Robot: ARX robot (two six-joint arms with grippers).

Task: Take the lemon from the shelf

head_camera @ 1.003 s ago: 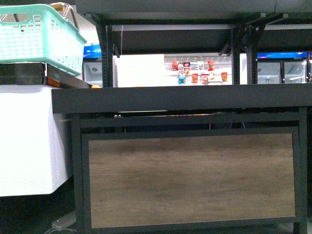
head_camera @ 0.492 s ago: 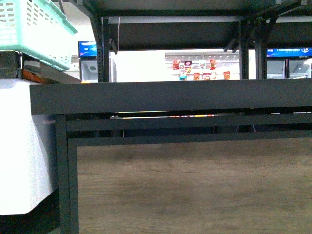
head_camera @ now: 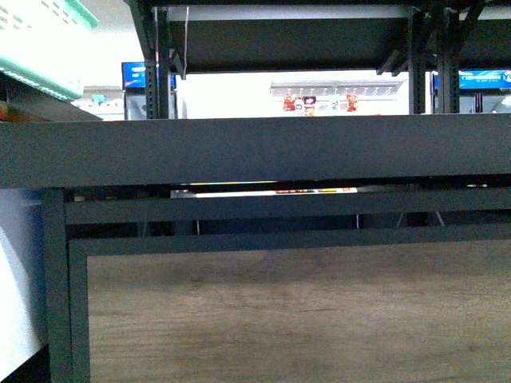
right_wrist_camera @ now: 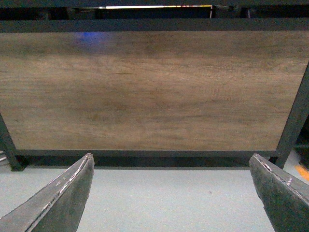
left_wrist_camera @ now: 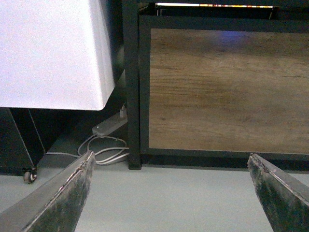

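Observation:
The shelf (head_camera: 263,152) fills the front view: a black metal frame with a dark deck edge across the middle and a brown wood-grain front panel (head_camera: 295,311) below. The lemon is out of view; the deck top is hidden behind its edge. My left gripper (left_wrist_camera: 170,166) is open and empty, low above the floor, facing the shelf's panel (left_wrist_camera: 227,92) near its left post. My right gripper (right_wrist_camera: 170,166) is open and empty, low above the floor, facing the middle of the panel (right_wrist_camera: 149,92). Neither arm shows in the front view.
A mint-green plastic basket (head_camera: 40,48) sits high at the left on a white cabinet (left_wrist_camera: 53,53). A power strip and white cables (left_wrist_camera: 108,145) lie on the floor by the shelf's left post (left_wrist_camera: 130,87). Store coolers and hanging goods (head_camera: 319,100) show behind.
The front view has closed in on the shelf and shifted: the deck edge and wood panel look larger, and the basket has slid toward the upper left corner.

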